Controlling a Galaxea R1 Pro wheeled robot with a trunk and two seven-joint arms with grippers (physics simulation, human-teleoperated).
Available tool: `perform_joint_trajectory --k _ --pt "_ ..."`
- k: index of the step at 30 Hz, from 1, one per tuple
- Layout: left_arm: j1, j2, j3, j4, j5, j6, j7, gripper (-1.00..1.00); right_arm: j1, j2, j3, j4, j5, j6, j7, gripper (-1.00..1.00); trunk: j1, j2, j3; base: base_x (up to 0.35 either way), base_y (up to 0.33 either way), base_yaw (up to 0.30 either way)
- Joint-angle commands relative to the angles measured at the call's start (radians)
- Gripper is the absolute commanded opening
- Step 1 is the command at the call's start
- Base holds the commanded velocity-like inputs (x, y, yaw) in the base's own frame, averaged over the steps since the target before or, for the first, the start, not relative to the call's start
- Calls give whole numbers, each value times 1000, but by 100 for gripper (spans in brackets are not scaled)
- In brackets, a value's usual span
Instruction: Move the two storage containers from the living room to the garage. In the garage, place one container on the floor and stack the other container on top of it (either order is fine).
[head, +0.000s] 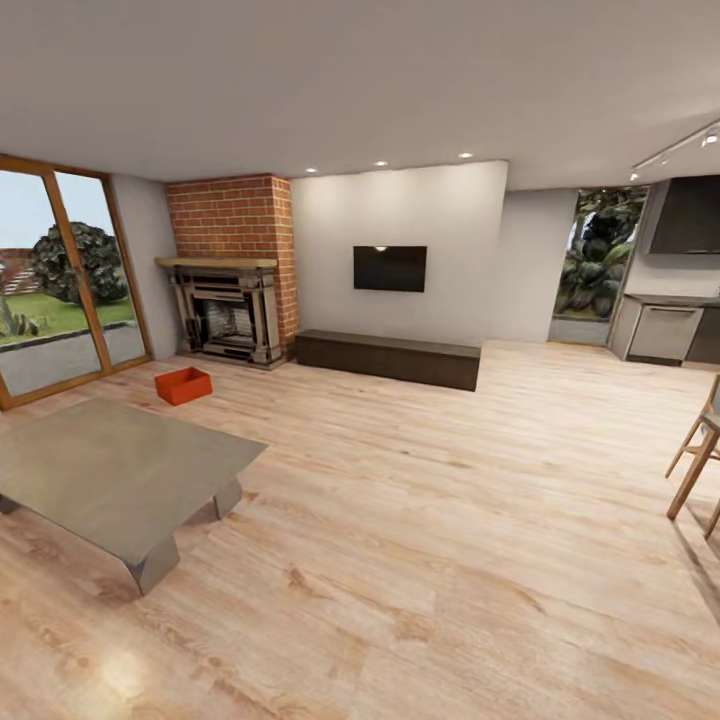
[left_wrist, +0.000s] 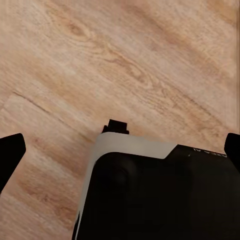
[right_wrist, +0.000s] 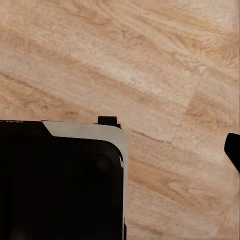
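Both wrist cameras look straight down past the robot's own black, white-edged base (left_wrist: 160, 195). The left gripper (left_wrist: 120, 150) has dark fingertips (left_wrist: 10, 150) at opposite picture edges, spread wide with nothing between them. Of the right gripper, one dark fingertip (right_wrist: 233, 150) shows; how its jaws stand cannot be told.

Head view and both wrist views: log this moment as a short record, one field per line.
room: living area with light wood-plank floor
container seen: one red-orange open-top storage container on the floor, upright, near the brick fireplace
second container: cannot tell where it is
nearby furniture: grey low table between the robot and the container; dark low bench under the wall TV
left gripper: fingertips wide apart, holding nothing, over bare planks
right gripper: one dark fingertip at the frame edge, state unclear
task progress: nothing picked up yet
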Motion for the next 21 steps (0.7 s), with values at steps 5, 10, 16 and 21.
perform_joint_trajectory --k 5,10,16,21 --pt "0 0 -9 0 8 -3 2 100 -1 0 8 3 -6 -6 -2 100 1 -1 -2 323 0 0" --pt "-1 0 -9 0 8 -3 2 100 -1 0 8 3 -6 -6 -2 100 1 -1 -2 323 0 0" --pt "-1 0 -9 0 8 -3 2 100 -1 0 8 3 -6 -6 -2 100 1 -1 -2 323 0 0" --pt "-1 0 -9 0 8 -3 2 100 -1 0 8 3 -6 -6 -2 100 1 -1 -2 323 0 0"
